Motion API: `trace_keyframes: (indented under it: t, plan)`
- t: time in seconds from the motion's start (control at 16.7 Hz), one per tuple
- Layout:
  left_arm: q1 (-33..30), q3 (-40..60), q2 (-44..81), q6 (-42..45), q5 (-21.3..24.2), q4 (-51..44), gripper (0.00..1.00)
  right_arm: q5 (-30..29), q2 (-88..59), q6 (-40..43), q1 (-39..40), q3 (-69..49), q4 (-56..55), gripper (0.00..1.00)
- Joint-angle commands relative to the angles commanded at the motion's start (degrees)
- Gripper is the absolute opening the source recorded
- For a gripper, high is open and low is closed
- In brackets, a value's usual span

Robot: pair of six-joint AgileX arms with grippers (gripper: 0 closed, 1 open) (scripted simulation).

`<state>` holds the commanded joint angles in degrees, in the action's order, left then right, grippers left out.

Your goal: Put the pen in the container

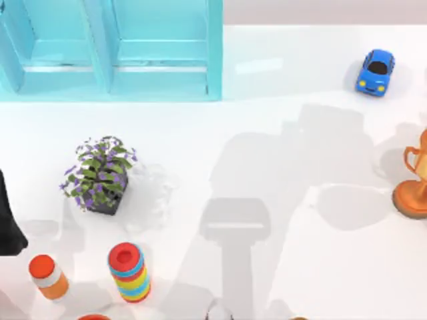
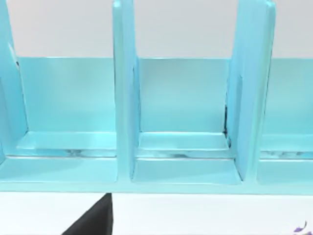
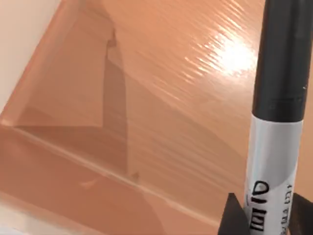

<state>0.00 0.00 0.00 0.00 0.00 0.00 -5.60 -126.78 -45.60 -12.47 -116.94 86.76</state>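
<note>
White tabletop (image 1: 293, 267) under even light, with grey arm shadows across its centre; right gripper (image 3: 266, 221) closed on the pen (image 3: 274, 147), a dark finger (image 3: 232, 215) pressed against each side of the white-grey barrel just past the black lettering; the pen stands out lengthwise from the grip, black cap at the far end; directly behind the pen lies the orange-brown wood-grained container (image 3: 146, 98), its floor glossy with one bright highlight and a low wall running along one edge; whether the pen touches that floor cannot be told. Farther out, in the top view: a gold-orange trophy (image 1: 415, 180) at the right edge of the frame; a blue toy car (image 1: 375, 71) at upper right; a teal compartmented shelf (image 1: 113, 47) across the upper left, its upright dividers and floors seen close in the left wrist view (image 2: 183, 147); a potted plant (image 1: 100, 175) with purple flowers at left of centre; below it, near the lower left, a striped ring stack (image 1: 129, 271) with a red top, and just beside that an orange-capped bottle (image 1: 48, 276); the left arm (image 1: 8, 220) appears as a dark shape at the left edge of the frame, well apart from the pen.
</note>
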Motion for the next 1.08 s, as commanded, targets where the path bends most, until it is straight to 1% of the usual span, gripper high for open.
trace_keyframes:
  t: [0.24,0.42,0.78,1.08]
  plan:
    - [0.0,0.0,0.0,0.0,0.0,0.0,1.0,-0.74,5.97,-12.92,-11.61,9.29,-0.96,0.0]
    - [0.0,0.0,0.0,0.0,0.0,0.0,1.0,-0.83,9.45,-17.21,-15.49,11.72,-3.24,0.0]
    - [0.0,0.0,0.0,0.0,0.0,0.0,1.0,-0.79,9.38,-17.48,-15.38,11.87,-3.46,0.0]
    - [0.0,0.0,0.0,0.0,0.0,0.0,1.0,-0.27,10.54,-20.51,-11.12,18.05,-9.01,0.0]
